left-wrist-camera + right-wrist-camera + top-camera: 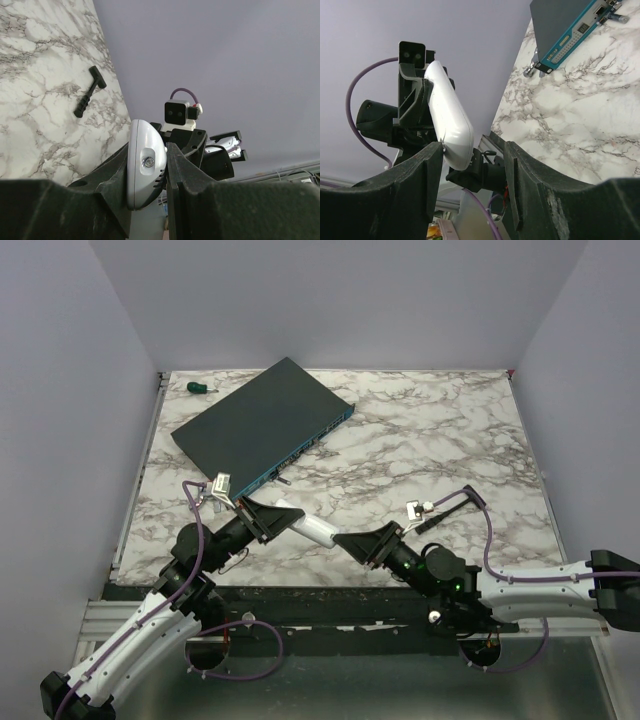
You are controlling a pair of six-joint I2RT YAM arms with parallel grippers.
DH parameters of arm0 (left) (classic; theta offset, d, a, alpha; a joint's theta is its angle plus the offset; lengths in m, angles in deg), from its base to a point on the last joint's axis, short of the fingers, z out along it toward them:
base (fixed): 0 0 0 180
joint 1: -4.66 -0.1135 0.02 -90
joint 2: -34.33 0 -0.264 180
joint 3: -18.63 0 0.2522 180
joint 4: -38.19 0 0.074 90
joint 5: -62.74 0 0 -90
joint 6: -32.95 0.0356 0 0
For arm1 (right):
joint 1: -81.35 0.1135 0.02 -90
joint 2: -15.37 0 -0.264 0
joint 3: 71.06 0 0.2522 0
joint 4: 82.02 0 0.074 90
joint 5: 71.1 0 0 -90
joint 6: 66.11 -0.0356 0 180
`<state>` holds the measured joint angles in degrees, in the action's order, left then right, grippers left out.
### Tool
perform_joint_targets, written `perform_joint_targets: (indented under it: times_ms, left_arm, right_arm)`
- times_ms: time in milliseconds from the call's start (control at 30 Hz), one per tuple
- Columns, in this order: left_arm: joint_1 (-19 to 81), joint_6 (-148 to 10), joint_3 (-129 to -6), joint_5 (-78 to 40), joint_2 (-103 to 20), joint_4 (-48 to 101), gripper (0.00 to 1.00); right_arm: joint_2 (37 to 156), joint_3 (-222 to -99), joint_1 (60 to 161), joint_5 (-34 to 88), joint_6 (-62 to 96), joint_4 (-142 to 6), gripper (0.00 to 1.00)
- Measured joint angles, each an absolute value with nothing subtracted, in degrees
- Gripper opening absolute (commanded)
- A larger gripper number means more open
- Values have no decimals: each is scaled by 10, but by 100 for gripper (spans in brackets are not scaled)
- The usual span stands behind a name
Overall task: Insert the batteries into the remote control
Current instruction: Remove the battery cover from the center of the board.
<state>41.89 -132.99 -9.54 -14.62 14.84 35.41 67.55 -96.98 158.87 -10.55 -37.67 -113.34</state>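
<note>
The left pincer (pixel 270 519) is clamped on the remote control (pixel 318 531). The right pincer (pixel 352 543) stands apart around its other end.

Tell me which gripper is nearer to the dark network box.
Left. The left gripper, shut on the remote control, sits just off the near edge of the network box; the right gripper, open, is farther right.

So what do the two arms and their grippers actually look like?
The left arm and right arm have white links and black joints, with a purple cable looping along each. The left gripper and right gripper have chunky matte black fingers, with a small pale camera on each wrist. A green light glows on the right arm.
</note>
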Motion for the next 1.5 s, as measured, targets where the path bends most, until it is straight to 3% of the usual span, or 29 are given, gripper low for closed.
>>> perform_joint_targets:
  times_ms: [1033,1500]
  left_arm:
    - [419,-1331,-92,-151,148,355,0]
    - [419,-1334,-92,-153,146,363,0]
  right_arm:
    - [696,-979,1589,-130,-381,-1138,58]
    - [697,-986,1589,-130,-375,-1138,64]
